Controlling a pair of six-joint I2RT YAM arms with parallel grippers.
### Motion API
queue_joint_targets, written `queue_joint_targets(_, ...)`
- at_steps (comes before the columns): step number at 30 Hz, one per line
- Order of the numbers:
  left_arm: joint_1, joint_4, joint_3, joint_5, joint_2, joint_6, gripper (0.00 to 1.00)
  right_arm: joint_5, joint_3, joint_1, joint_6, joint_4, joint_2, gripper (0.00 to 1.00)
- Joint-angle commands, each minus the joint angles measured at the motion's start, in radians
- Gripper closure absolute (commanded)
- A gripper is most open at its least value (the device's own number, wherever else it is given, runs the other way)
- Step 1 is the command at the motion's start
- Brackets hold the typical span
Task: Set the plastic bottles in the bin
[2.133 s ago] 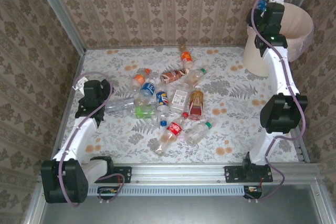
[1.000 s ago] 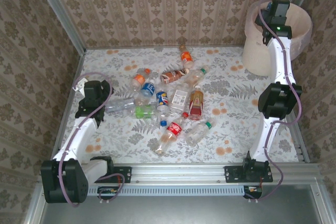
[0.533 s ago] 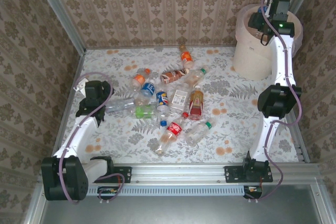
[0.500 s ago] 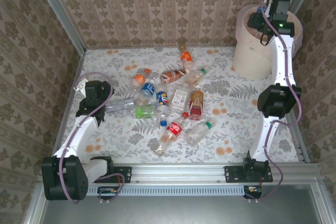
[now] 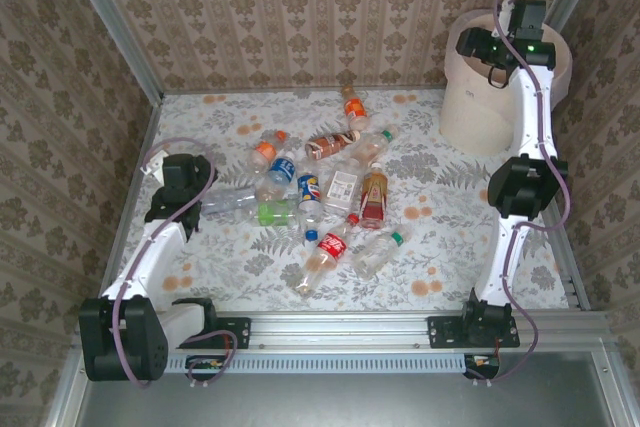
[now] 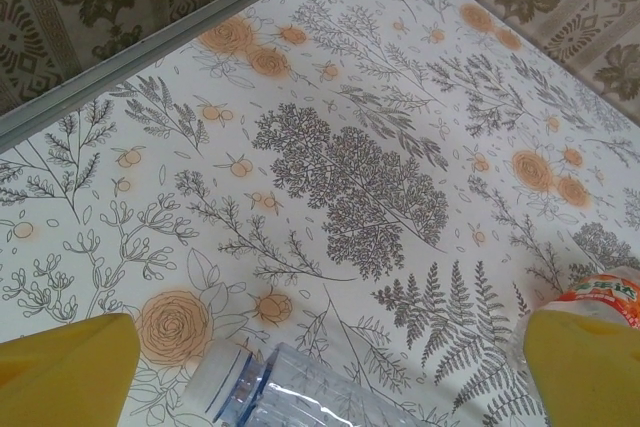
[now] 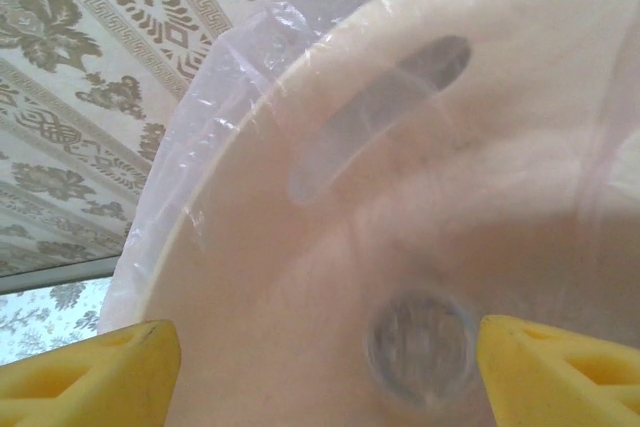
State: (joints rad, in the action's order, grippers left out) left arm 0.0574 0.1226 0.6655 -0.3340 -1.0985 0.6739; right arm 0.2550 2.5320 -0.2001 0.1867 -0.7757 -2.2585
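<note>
Several plastic bottles [image 5: 320, 192] lie in a loose pile mid-table. The cream bin [image 5: 478, 107], lined with a clear bag [image 7: 200, 127], stands in the far right corner. My right gripper [image 5: 480, 55] hangs over its mouth. In the right wrist view the right gripper [image 7: 325, 367] is open, its yellow fingers [image 7: 90, 372] wide apart. A blurred clear bottle [image 7: 420, 347] shows end-on inside the bin [image 7: 300, 277], free of both fingers. My left gripper [image 5: 190, 187] is open low over the table. A clear bottle [image 6: 290, 387] lies between its fingers [image 6: 70, 372], touching neither.
An orange-labelled bottle [image 6: 600, 292] lies just beyond the left gripper's right finger. A metal rail [image 6: 150, 57] and papered walls close the table on the left and back. Bare flowered tabletop [image 5: 440, 207] lies between the pile and the right arm.
My right arm has reached further over the bin and its jaws have widened, letting the bottle go into the bin. The bin has shifted a little left. The left arm is still.
</note>
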Motion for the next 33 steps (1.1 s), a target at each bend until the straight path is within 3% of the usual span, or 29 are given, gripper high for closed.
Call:
queue_joint_targets(1, -0.002, 0.018, -0.003, -0.007, 0.015, 0.015, 0.0, 0.077, 0.051, 0.009, 0.01, -0.031, -0.025, 0.2)
queue_joint_targets(10, -0.002, 0.119, 0.015, 0.003, 0.04, 0.07, 0.0, 0.002, 0.08, 0.01, 0.013, -0.083, 0.048, 0.13)
queue_joint_targets(16, -0.005, 0.261, 0.014, 0.056, 0.051, 0.24, 0.0, -0.006, 0.08, 0.022, -0.033, -0.128, 0.134, 0.09)
queue_joint_targets(25, -0.026, 0.306, 0.015, 0.152, -0.04, 0.47, 0.0, -0.021, 0.057, 0.108, -0.133, -0.181, 0.264, 0.05)
queue_joint_targets(29, -0.053, 0.295, 0.023, 0.168, -0.111, 0.559, 0.0, -0.053, -0.033, 0.193, -0.178, -0.149, 0.335, 0.0)
queue_joint_targets(33, -0.086, 0.18, -0.002, 0.253, -0.185, 0.63, 0.0, -0.094, -0.283, 0.286, -0.197, 0.02, 0.462, 0.0)
